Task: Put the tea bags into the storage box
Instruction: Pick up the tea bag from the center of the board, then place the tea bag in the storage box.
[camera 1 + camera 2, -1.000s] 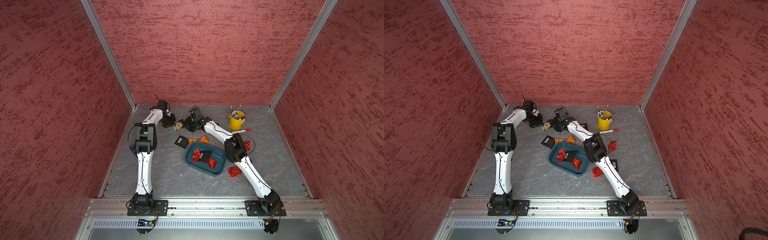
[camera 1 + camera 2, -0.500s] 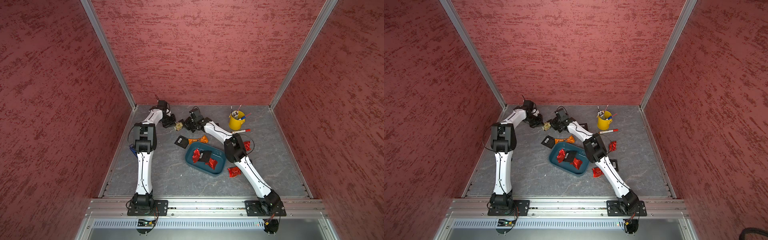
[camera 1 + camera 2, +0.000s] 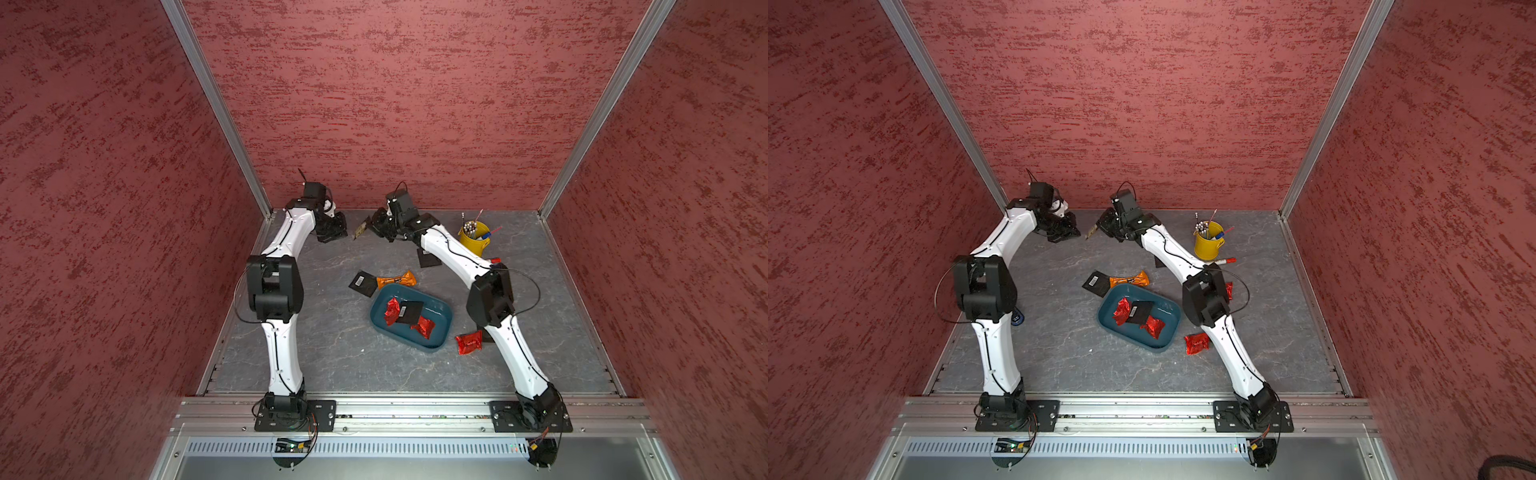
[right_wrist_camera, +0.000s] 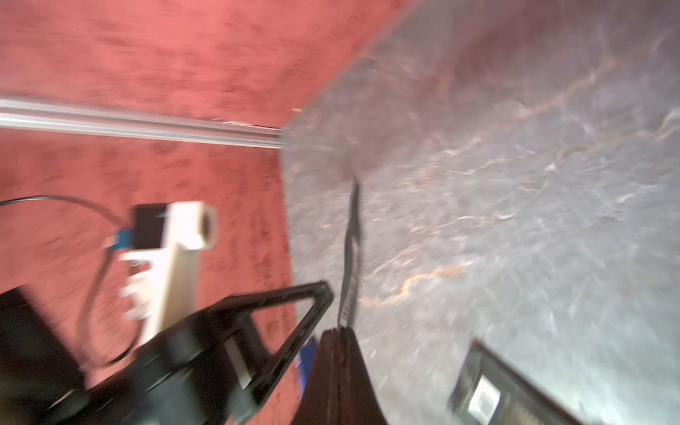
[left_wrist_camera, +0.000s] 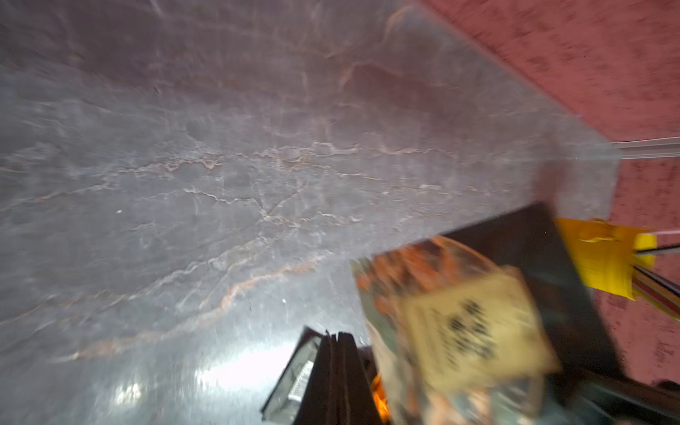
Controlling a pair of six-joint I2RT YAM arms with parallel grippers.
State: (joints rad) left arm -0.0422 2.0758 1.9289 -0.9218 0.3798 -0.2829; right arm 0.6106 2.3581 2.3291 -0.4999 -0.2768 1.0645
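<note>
tan patterned tea bag (image 3: 360, 228) is being pinched edge-on between the closed fingers of the right gripper (image 4: 339, 333), near the far edge of the table (image 3: 332, 340). left gripper (image 5: 336, 336) is hovering just beside it, fingers pressed together, nothing visible between them. storage box (image 3: 438, 318) is sitting mid-table, holding two red pouches (image 3: 391, 311) and a black square (image 3: 409, 312); an orange wrapper (image 3: 397, 279) is lying just beside its far wall.

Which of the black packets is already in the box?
The black packet lying across the red pouches inside the storage box. The others in view lie on the table: one beside the orange wrapper, one partly under the right arm.
</note>
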